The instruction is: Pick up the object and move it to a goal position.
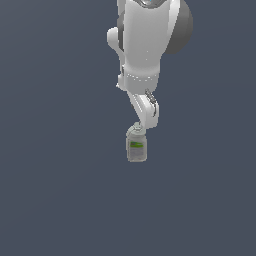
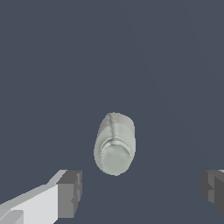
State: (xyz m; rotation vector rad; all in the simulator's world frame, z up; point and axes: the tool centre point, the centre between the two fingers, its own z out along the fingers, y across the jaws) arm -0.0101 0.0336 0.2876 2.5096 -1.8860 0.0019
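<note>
The object (image 1: 136, 146) is a small pale grey-white bottle with a green-and-white label, standing upright on the dark blue-grey floor. The arm comes down from the top of the exterior view, and my gripper (image 1: 138, 125) hangs just above the bottle's cap. The wrist view looks down on the rounded cap and body of the object (image 2: 114, 144). My gripper (image 2: 142, 192) is open wide, with one dark finger pad (image 2: 70, 192) and the other finger pad (image 2: 213, 189) far apart. The bottle lies off the line between the pads, and nothing is between them.
The white arm links (image 1: 145, 45) fill the upper middle of the exterior view. The flat dark blue-grey floor (image 1: 60, 190) stretches all around the bottle, and no other object shows.
</note>
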